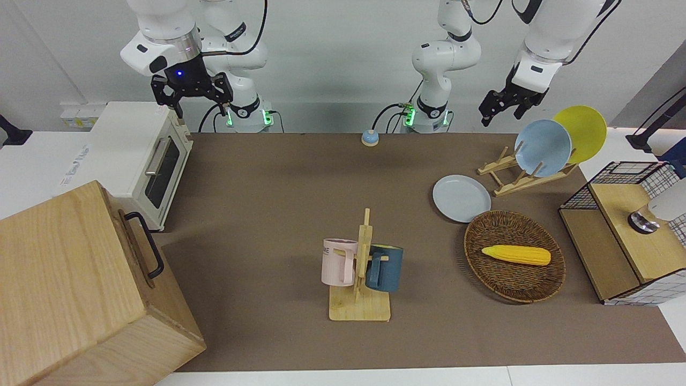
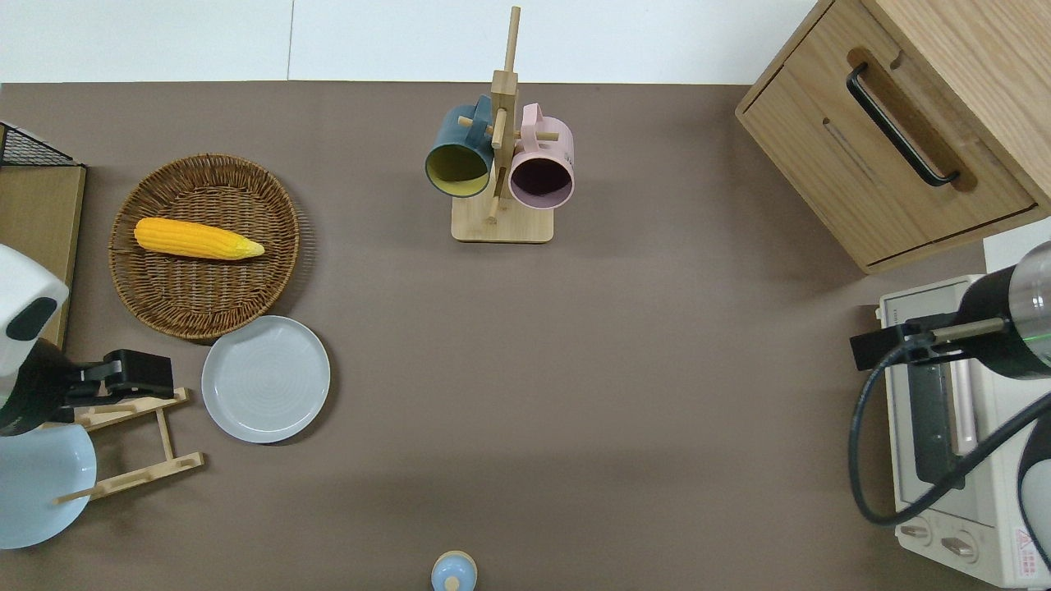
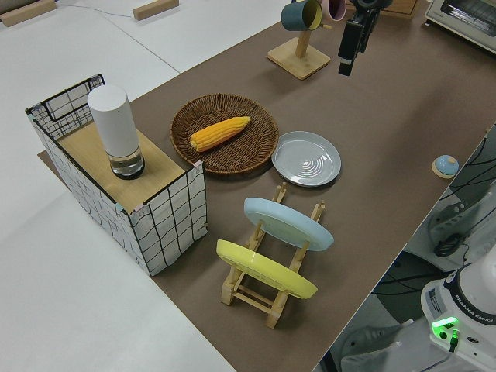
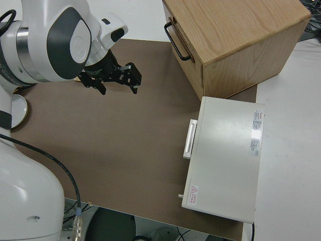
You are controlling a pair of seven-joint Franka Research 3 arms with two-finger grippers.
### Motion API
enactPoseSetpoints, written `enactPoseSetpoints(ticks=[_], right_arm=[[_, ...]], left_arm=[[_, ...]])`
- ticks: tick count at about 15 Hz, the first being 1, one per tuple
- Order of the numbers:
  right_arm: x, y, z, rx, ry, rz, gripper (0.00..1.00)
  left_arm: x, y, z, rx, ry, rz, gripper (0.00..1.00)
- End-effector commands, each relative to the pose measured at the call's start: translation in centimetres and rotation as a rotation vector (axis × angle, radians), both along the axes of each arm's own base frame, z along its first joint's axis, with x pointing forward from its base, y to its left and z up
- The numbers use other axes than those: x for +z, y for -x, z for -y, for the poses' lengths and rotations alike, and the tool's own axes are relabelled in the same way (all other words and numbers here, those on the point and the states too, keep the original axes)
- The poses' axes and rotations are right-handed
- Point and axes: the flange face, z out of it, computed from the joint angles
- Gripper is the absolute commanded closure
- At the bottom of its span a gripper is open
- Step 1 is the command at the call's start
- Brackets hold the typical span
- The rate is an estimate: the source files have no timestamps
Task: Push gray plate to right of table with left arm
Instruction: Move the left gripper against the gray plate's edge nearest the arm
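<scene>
The gray plate point(image 1: 461, 198) lies flat on the brown table point(image 1: 278, 177), between the wicker basket and the wooden plate rack; it also shows in the overhead view point(image 2: 265, 378) and the left side view point(image 3: 306, 158). My left gripper point(image 1: 502, 115) is open, empty and up in the air. In the overhead view point(image 2: 148, 377) it is over the rack's end, beside the plate toward the left arm's end of the table, not touching it. It also shows in the left side view point(image 3: 346, 62). My right gripper point(image 1: 192, 99) is open and parked.
The wicker basket point(image 2: 205, 304) holds a corn cob point(image 2: 197, 238). The plate rack point(image 2: 139, 443) holds a bluer plate point(image 1: 542, 147) and a yellow plate point(image 1: 584, 131). A mug tree point(image 2: 501, 164), wooden cabinet point(image 2: 903, 123), toaster oven point(image 1: 139, 161), wire crate point(image 1: 627, 230) and small blue bell point(image 1: 370, 138) stand around.
</scene>
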Motion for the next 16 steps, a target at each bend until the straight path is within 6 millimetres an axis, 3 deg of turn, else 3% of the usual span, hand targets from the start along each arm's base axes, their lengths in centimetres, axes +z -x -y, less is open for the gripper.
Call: enactPoseSetpoints(ticks=[1, 4, 7, 12, 16], right_arm=[[0.2, 0.5, 0.1, 0.004, 0.001, -0.006, 0.005], [0.2, 0.5, 0.1, 0.004, 0.003, -0.006, 0.005], [0.2, 0.5, 0.1, 0.004, 0.003, -0.006, 0.005], [0.2, 0.5, 0.1, 0.004, 0.003, -0.006, 0.005], [0.2, 0.5, 0.1, 0.004, 0.003, -0.006, 0.005]], left_arm=[[-5.6, 0.6, -1.3, -0.012, -0.011, -0.005, 0.01], [-7.7, 0.1, -1.9, -0.003, -0.008, -0.003, 0.01], [-12.0, 0.4, -3.2, 0.021, -0.002, 0.001, 0.01], [-15.0, 0.0, -5.5, 0.016, 0.012, 0.015, 0.01], [-18.7, 0.2, -5.7, 0.011, 0.014, 0.036, 0.01]])
